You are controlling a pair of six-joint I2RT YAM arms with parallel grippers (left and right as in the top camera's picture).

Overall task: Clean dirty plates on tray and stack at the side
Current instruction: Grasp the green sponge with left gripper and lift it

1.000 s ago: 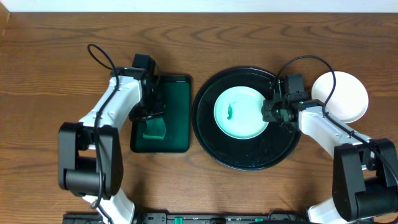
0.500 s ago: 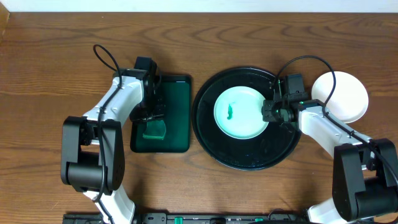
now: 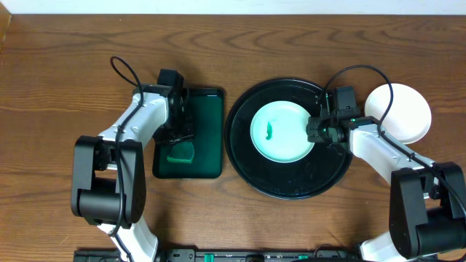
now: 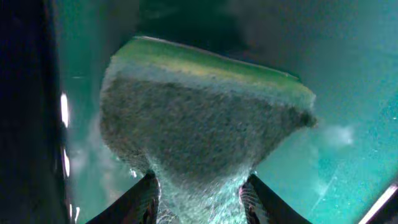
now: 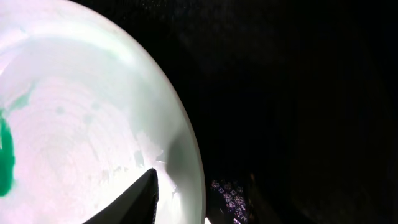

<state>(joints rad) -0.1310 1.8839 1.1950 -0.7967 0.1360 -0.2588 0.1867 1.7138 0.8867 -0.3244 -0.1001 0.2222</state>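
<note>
While the left end effector squeezes a green foam sponge, the right end effector with open fingers straddles the mint-white round plate at its rim nearest the tabletop's right edge.

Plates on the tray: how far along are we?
Done: at least one white plate sits off the black tray, at its right. In hand: left gripper pinches the sponge over the green tray; right gripper holds nothing, open around the smeared plate's rim. Left: wiping its green smear, then stacking.
</note>
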